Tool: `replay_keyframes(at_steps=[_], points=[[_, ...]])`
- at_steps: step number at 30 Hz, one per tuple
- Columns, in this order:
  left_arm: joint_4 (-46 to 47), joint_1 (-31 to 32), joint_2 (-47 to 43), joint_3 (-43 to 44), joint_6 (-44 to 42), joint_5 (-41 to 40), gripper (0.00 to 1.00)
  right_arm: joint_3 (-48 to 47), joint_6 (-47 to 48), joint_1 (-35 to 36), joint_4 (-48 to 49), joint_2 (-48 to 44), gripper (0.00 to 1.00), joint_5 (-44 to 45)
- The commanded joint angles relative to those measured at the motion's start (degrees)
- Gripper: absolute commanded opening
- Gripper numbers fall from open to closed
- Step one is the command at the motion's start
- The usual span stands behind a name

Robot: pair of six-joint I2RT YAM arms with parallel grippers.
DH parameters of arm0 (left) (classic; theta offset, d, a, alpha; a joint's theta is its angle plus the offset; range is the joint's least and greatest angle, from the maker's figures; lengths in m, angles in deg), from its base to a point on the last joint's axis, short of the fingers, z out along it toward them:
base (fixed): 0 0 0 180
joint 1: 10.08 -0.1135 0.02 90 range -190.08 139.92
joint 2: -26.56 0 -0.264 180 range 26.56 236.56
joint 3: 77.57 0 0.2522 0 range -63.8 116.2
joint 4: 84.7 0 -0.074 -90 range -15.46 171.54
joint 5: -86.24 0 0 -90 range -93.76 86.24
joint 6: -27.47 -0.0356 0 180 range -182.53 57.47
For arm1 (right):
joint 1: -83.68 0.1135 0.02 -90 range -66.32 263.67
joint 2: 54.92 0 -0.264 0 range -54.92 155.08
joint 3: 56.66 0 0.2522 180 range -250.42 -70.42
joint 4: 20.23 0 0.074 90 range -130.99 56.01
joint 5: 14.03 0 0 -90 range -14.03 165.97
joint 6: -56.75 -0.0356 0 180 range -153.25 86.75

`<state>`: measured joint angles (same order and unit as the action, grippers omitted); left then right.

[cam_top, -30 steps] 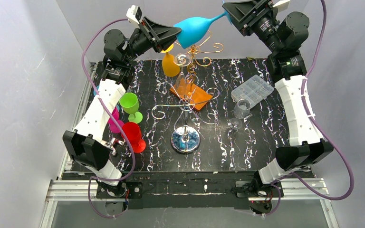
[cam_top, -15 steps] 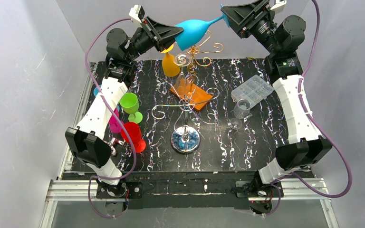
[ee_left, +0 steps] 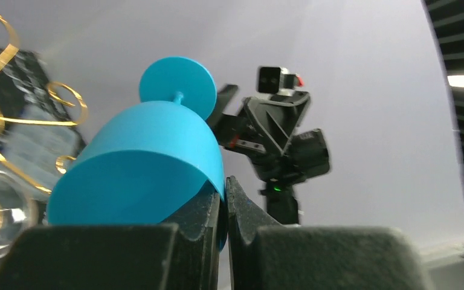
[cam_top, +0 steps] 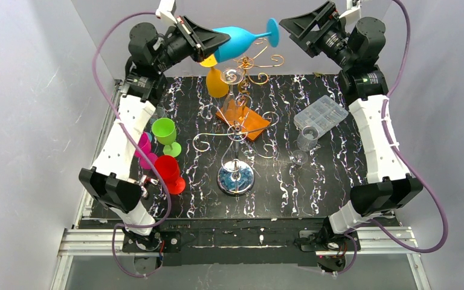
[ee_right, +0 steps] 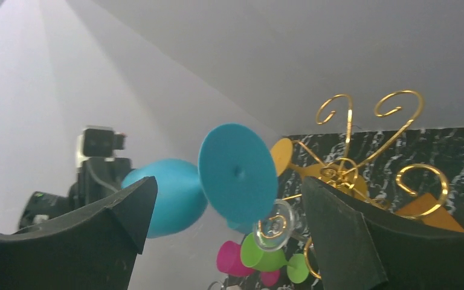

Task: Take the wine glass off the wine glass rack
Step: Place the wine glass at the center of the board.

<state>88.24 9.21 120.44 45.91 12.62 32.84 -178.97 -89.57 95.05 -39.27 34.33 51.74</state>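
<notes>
A blue wine glass (cam_top: 240, 38) lies level in the air, high above the back of the table and apart from the wine glass rack (cam_top: 237, 132). My left gripper (cam_top: 212, 43) is shut on the rim of its bowl (ee_left: 139, 172), one finger inside and one outside. The round foot (ee_right: 237, 172) points toward my right gripper (cam_top: 287, 29), which stands open a little way off it, touching nothing. On the gold scroll arms (ee_right: 371, 136) of the rack hang an orange glass (cam_top: 217, 82) and a clear glass (cam_top: 232, 76).
At the table's left stand a green glass (cam_top: 165, 133), a pink glass (cam_top: 145, 152) and a red glass (cam_top: 170, 173). A flat orange block (cam_top: 251, 121) lies behind the rack's base (cam_top: 236, 179). To the right are a clear plastic box (cam_top: 321, 113) and a clear glass (cam_top: 306, 138).
My right gripper let go of the blue glass's foot, opened wide and sank a little. My left gripper shut on the bowl's rim and carried the glass left.
</notes>
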Motion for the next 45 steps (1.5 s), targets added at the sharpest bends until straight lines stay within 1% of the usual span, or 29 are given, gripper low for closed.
replay_keyframes(at_steps=[1,2,7,9,12,15,18,22,28,41,43,45], points=[[-23.94,-1.92,-5.20,11.84,-21.07,-8.33,0.00,-5.95,10.52,-0.13,-12.30,-1.90,0.98,7.83],[-30.46,-2.11,-5.20,14.26,-24.49,-11.61,0.00,-6.09,11.76,-0.13,-14.10,-2.30,0.98,9.54],[-46.80,-4.34,-4.38,23.17,-36.05,-21.71,0.00,-7.25,16.18,-0.09,-19.70,-2.94,0.98,13.65],[-51.84,-5.80,-3.84,25.22,-39.40,-25.49,0.00,-8.58,17.65,-0.11,-21.89,-2.33,0.98,14.03],[-56.12,-8.02,-3.86,24.85,-43.36,-30.76,0.00,-9.80,19.67,-0.04,-24.70,-1.94,0.98,14.95],[-59.15,-10.23,-2.43,24.87,-46.21,-33.49,0.00,-10.04,21.12,-0.04,-25.89,-2.06,0.98,15.80],[-62.50,-11.62,0.70,26.65,-48.92,-35.21,0.00,-10.63,22.17,-0.04,-27.14,-1.92,0.98,16.44],[-65.70,-12.25,5.94,29.12,-51.48,-35.15,0.00,-11.56,23.35,-0.04,-28.74,-1.24,0.98,16.49],[-69.81,-12.26,13.93,32.10,-54.64,-35.36,0.00,-12.07,24.65,-0.04,-30.41,-0.86,0.99,17.21],[-73.20,-9.68,24.47,33.44,-58.52,-35.81,0.00,-12.28,25.14,-0.04,-31.32,0.47,0.98,16.57],[-73.45,-9.01,25.81,33.55,-58.87,-37.60,0.00,-12.29,25.28,-0.04,-31.42,0.61,0.98,16.51],[-73.49,-8.55,26.89,33.56,-58.96,-37.65,0.00,-12.16,25.30,0.01,-31.48,0.78,0.98,16.49]])
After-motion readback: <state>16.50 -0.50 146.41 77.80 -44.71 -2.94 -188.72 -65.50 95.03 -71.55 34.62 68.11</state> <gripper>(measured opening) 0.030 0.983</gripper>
